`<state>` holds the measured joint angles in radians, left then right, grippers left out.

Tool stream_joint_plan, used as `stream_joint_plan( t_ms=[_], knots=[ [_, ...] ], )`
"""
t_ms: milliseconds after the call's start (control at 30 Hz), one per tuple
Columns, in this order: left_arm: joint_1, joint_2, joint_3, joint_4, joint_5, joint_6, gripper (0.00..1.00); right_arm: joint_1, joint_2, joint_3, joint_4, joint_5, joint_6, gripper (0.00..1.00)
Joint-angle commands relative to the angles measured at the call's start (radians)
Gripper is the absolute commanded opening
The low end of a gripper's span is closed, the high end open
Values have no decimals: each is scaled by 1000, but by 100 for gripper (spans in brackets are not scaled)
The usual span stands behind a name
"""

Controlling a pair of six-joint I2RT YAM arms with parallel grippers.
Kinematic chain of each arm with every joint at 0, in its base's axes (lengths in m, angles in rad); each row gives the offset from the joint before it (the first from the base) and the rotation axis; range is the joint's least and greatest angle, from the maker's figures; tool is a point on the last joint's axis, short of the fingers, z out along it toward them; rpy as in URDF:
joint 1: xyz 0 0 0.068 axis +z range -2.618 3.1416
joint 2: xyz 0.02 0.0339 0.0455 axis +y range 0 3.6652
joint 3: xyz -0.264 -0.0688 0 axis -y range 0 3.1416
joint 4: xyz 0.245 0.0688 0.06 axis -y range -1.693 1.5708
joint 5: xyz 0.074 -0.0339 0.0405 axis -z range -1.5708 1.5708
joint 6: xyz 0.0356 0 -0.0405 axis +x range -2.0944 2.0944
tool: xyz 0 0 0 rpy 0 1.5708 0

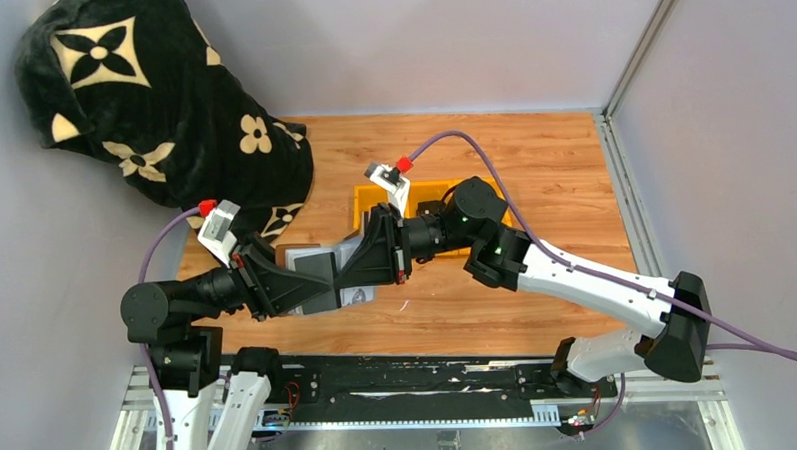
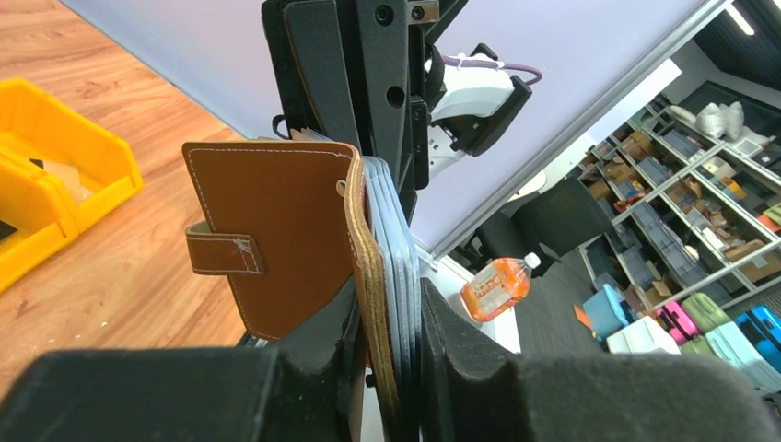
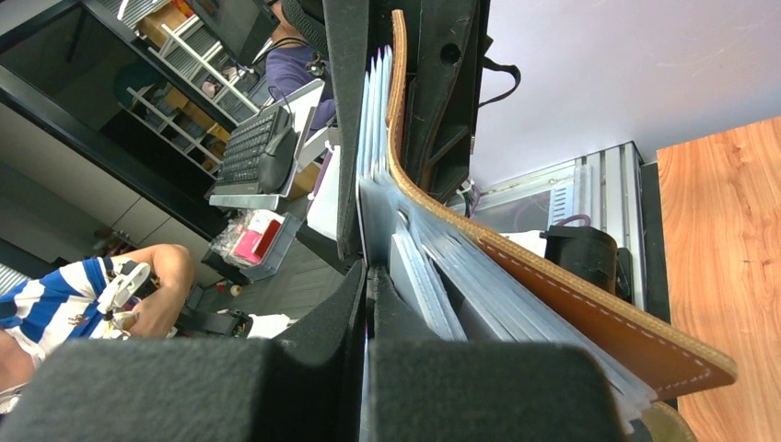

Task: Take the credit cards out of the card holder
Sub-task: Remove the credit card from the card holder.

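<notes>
The brown leather card holder (image 1: 311,273) hangs open above the table between my two grippers, grey inner face up. My left gripper (image 1: 282,284) is shut on its spine end, clamping the leather cover (image 2: 276,230) and the stack of grey leaves (image 2: 391,221) between its pads (image 2: 391,295). My right gripper (image 1: 366,258) meets it from the right. Its fingers (image 3: 368,276) are shut on one thin grey leaf at the outer side of the fanned stack (image 3: 433,267), beside the curved cover (image 3: 571,295). I cannot tell credit cards from sleeves here.
A yellow compartment tray (image 1: 369,198) sits behind the right gripper, also in the left wrist view (image 2: 55,175). A black blanket with cream flowers (image 1: 140,94) fills the far left corner. An orange bottle (image 2: 497,285) lies off the table.
</notes>
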<state>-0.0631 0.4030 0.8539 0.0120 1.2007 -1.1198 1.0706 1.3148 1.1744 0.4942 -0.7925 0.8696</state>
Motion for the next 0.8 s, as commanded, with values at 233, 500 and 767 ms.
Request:
stream_joint_plan(
  t_ms=[233,500,767],
  knots=[
    [-17,10,33,40,55,-36,16,-34,-81,-63,-45,61,-67,0],
    [-17,10,37,38,60,-32,10,-38,-105,-65,-104,60,-104,0],
    [-18,11,39,21,56,-7,8,-41,-110,-75,-90,60,-87,0]
  ],
)
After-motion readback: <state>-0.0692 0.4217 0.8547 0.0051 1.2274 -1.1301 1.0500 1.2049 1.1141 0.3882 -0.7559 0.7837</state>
